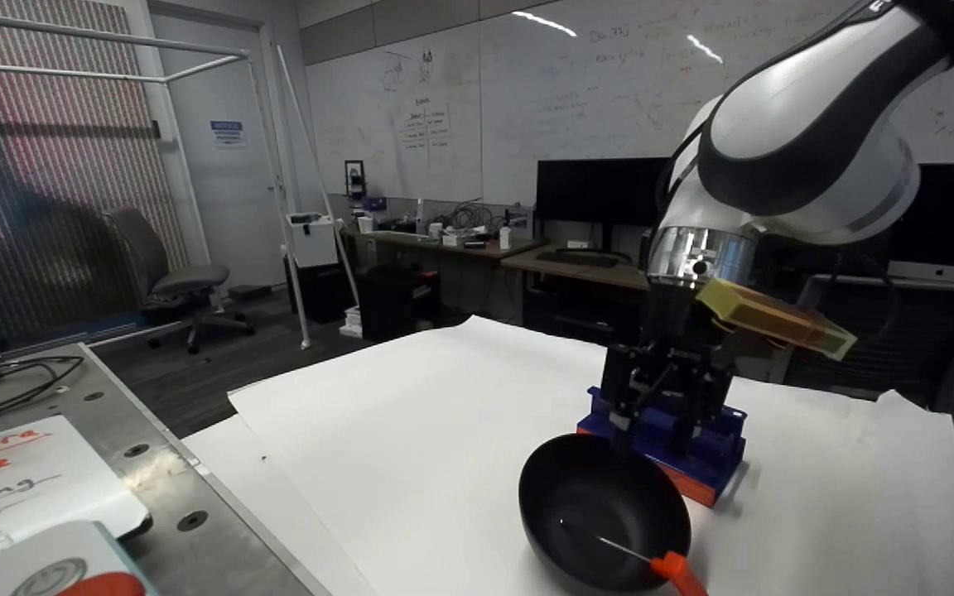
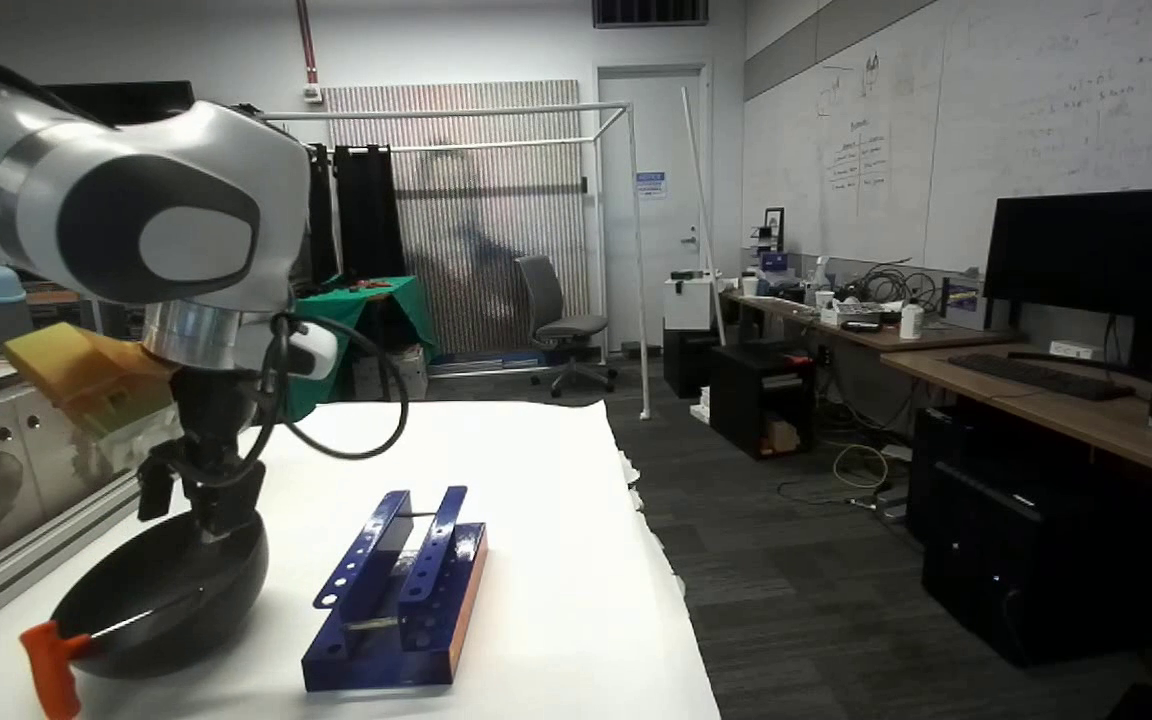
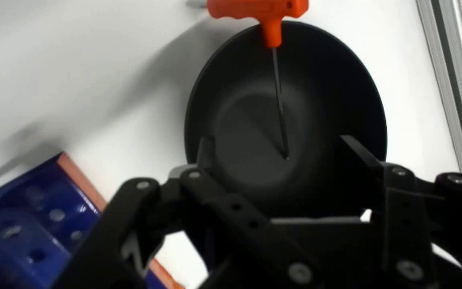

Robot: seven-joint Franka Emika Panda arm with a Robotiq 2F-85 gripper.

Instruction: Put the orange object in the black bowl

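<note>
A: How did the orange T-handled tool [image 3: 272, 33] lie with respect to the fingers [image 3: 362, 151]?

B: Opposite them. In both exterior views its handle projected beyond the rim of the black bowl [image 1: 589, 484], on the side away from the fingers. In the wrist view its long axis ran from handle down into the hollow, the stem's tip nearest the fingers.

A: And the state of the fingers?

B: Parted over the bowl, gripping nothing; whether one touched the wall could not be told.

A: What, then, did the next move turn on?

B: Presumably on that opposition: a straight lift would have spared the tool; seating the handle inside would have required reaching across.
</note>
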